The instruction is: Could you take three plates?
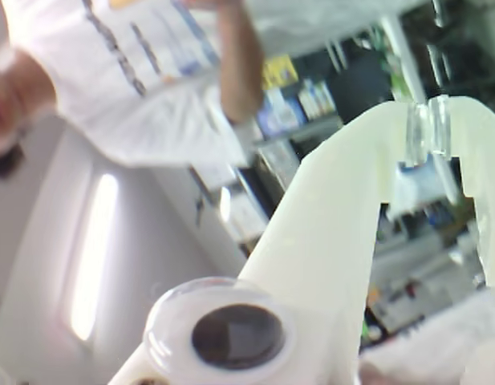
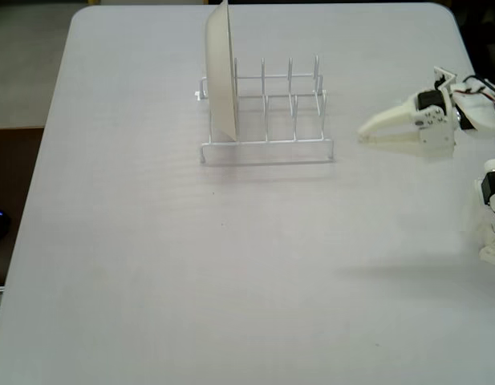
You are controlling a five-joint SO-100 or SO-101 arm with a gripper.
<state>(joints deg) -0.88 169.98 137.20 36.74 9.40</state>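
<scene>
White wire rack [image 2: 267, 112] holds only a cream plate [image 2: 221, 72] at its left end; no blue, yellow or orange plates show. Gripper [image 2: 364, 130], fingertips pressed together, should spread before reaching.

Nothing could be read anywhere. In the wrist view, the white shirt [image 1: 127, 72] of the person standing by carried dark printing, but it was smeared past making out, and the boxes on the shelves [image 1: 299, 104] behind showed only blurred yellow and blue patches. In the fixed view, nothing bore any lettering.
</scene>
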